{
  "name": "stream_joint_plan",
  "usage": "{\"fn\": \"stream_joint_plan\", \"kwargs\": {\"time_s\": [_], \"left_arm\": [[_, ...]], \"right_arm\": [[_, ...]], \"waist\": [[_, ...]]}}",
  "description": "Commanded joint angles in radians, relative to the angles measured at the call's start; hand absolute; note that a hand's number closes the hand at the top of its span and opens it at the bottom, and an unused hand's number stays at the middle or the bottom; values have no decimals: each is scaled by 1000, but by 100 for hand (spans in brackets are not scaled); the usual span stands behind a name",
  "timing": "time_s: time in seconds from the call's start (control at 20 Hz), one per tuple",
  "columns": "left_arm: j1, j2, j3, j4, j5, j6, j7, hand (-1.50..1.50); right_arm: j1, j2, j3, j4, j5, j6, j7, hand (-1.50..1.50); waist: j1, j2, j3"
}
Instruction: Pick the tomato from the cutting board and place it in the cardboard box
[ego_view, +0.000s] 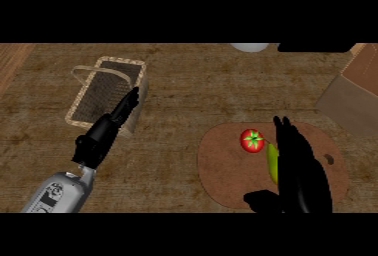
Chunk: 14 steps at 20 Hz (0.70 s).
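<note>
The only marks close to writing are some dark shapes on a pale panel of the left forearm (53, 194), and they cannot be read; nothing else carries a label or brand.

The tomato (252, 140), red with a green star-shaped stem, lies on the upper part of the oval brown cutting board (221, 170); the right hand (301, 172) lies over the board just to the tomato's right, its fingers (285, 131) straight and pointing away from the robot, with their tips about level with the tomato's top; a narrow strip of board shows between tomato and fingers, so they look apart; the thumb (258, 200) juts leftward at the board's near edge; this hand has hold of nothing.

A long yellow-green item (271, 159) lies on the board just below the tomato, partly hidden under the right hand.

The cardboard box (351, 107) sits at the right edge of the view, beyond the board and well apart from the tomato.

The left hand (103, 137) is over the wooden counter (184, 95), its fingers straight and overlapping the near wall of a wicker basket (124, 60); it grasps nothing.
</note>
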Motion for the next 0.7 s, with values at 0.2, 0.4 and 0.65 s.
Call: {"fn": "stream_joint_plan", "kwargs": {"time_s": [0.2,0.4,0.65], "left_arm": [[-4,-33,-9,-6,-26,1,20,0],[8,-23,18,3,-20,-19,-15,0],[40,-41,-12,-44,-72,14,18,0]], "right_arm": [[-132,232,-27,97,88,176,253,-150],[-141,289,-83,202,107,175,211,-150],[-88,360,-87,311,169,154,153,-150]], "waist": [[1,3,5],[0,5,5],[2,2,6]]}}
